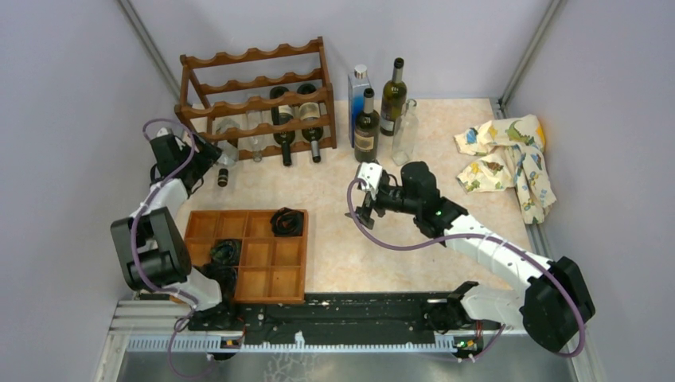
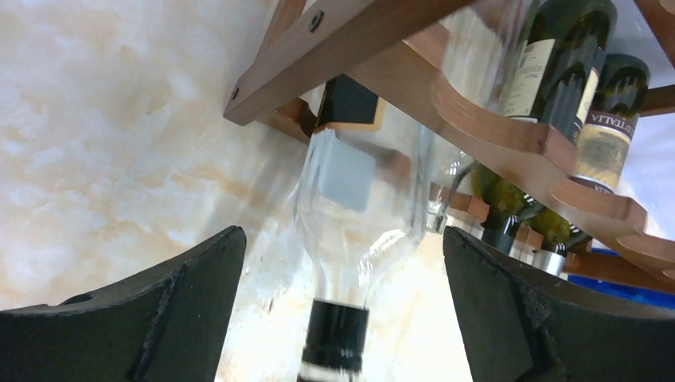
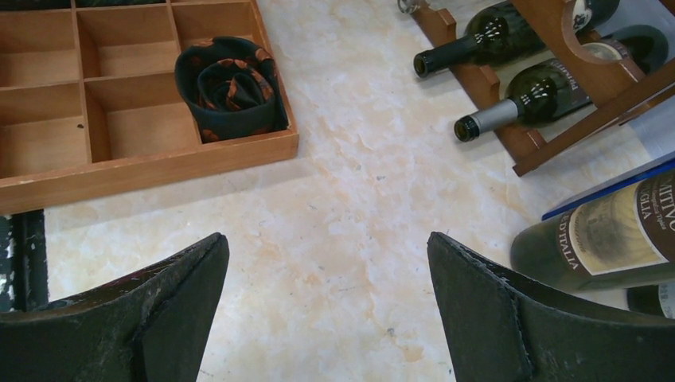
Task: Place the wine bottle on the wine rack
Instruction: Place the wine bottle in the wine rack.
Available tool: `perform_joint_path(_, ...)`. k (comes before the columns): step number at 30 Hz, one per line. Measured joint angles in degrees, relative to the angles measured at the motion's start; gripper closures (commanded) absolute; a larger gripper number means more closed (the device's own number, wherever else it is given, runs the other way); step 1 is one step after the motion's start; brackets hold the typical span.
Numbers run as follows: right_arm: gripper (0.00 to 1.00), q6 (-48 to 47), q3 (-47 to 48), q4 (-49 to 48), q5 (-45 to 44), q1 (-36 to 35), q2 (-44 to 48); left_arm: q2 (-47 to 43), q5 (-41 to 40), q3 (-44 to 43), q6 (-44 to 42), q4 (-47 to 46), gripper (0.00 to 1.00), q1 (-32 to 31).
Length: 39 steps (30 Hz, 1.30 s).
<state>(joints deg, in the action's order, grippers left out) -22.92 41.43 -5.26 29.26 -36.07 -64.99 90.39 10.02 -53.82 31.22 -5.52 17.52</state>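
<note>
Black jaws of our left arm fill the near edge of the left wrist view, spread wide on either side of the clear wine bottle [image 2: 358, 199] and touching neither side of it. We see that bottle lying low in the wine rack [image 1: 255, 99], at its left end, with its black-capped neck pointing near. Two dark bottles [image 1: 283, 119] lie further right in the rack. Our right jaws stand open over the bare table [image 1: 334, 263], near the standing bottles [image 1: 368, 127].
</note>
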Motion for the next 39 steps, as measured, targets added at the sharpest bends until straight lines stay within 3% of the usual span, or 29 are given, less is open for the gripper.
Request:
perform_joint_path(8, 0.06, -1.1, 1.7, 5.4, 3.3, 0.0, 0.5, -16.0, -0.8, 4.7, -0.8, 8.8, 0.01, 0.0)
perform_joint_path(13, 0.04, -0.4, 2.8, 8.8, 5.2, 0.0, 1.2, -27.3, 2.8, 11.3, 1.6, 10.7, 0.02, 0.0)
perform_joint_path(23, 0.04, 10.7, 7.1, 12.7, 8.0, 5.2, 1.0, -41.8, 9.9, 22.5, 3.2, 11.4, 0.1, 0.0)
perform_joint_path(34, 0.02, 9.5, 10.8, 25.9, 7.6, 12.8, -3.1, -40.2, 10.9, 25.2, -0.8, 6.5, 0.07, 0.0)
perform_joint_path(37, 0.02, 8.2, 9.1, 28.0, 7.6, 15.3, -1.5, -35.6, 12.0, 23.2, -1.6, 6.1, 0.09, 0.0)
perform_joint_path(39, 0.02, 7.8, 7.2, 28.2, 7.6, 16.6, 0.7, -31.3, 12.6, 20.4, -1.9, 6.1, 0.17, 0.0)
